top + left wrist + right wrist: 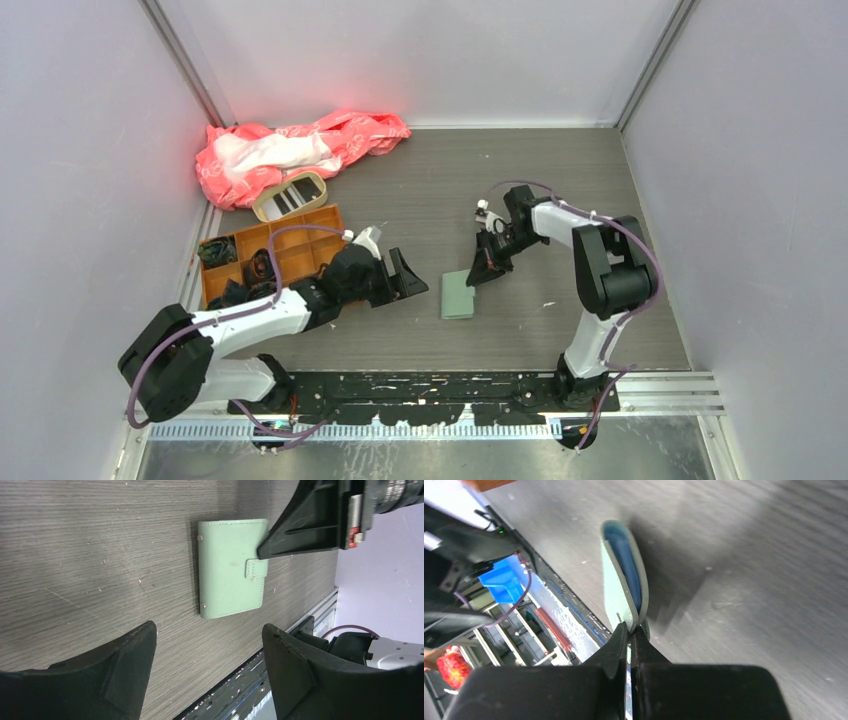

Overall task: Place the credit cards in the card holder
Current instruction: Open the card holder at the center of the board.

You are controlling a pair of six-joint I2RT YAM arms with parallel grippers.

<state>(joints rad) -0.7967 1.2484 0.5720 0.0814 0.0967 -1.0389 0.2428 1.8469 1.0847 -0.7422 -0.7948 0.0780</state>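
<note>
The sage-green card holder [458, 295] is held up over the dark table between the arms, its strap tab showing in the left wrist view [230, 567]. My right gripper [486, 270] is shut on the edge of its cover [616, 595] at the far right corner, and the blue inside shows through the narrow gap. My left gripper [400, 273] is open and empty, just left of the card holder and apart from it [209, 630]. Dark and pale credit cards [292, 197] lie in a beige tray [268, 209] at the back left.
An orange compartment tray [300, 252] with dark items sits by the left arm. A crumpled pink and white bag [290, 150] lies at the back left. Grey walls enclose the table; a metal rail [440, 385] runs along the near edge.
</note>
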